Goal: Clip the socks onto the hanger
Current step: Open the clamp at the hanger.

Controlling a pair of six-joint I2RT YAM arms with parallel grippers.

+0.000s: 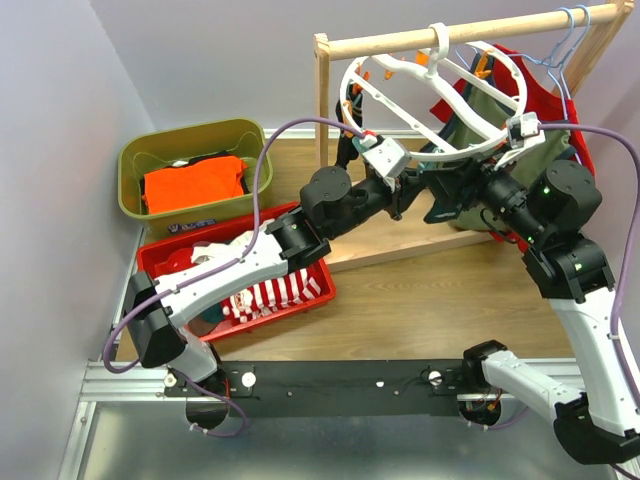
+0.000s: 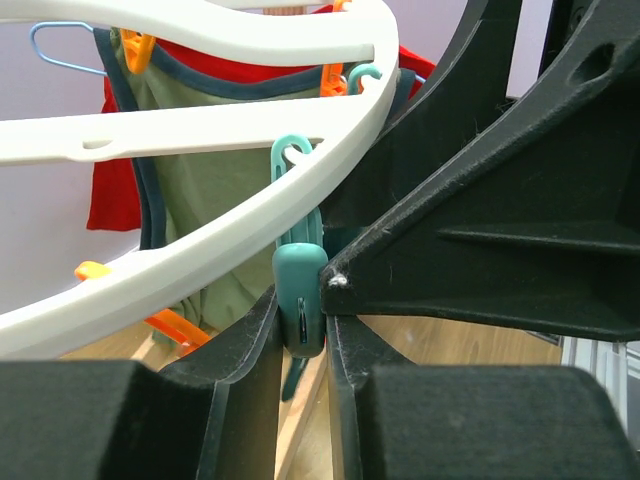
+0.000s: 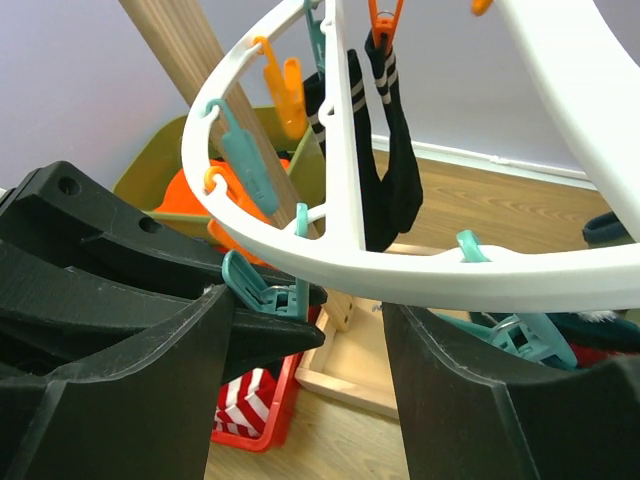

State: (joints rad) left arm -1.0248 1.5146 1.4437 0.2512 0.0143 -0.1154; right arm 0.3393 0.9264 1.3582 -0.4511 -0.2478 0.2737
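Wooden tabletop (image 1: pixel 420 310) runs beneath everything. Nearest me, well to the left of the hanger (image 3: pixel 420 275) and lower, a red tray (image 1: pixel 165 260) holds loose socks (image 1: pixel 270 295), with red-and-white striped ones on top. Farther in, my left fingers (image 2: pixel 245 380) are clenched on a teal clip (image 2: pixel 302 300) dangling from the hanger's white rim. My right fingers (image 3: pixel 150 380) are released, spread wide just under that rim on the hanger's right side. Across the ring, black striped socks (image 3: pixel 385 150) hang clipped. Behind the hanger, an olive shirt (image 2: pixel 210 200) and a red shirt (image 2: pixel 110 200) hang from the same wooden rack (image 1: pixel 400 42).
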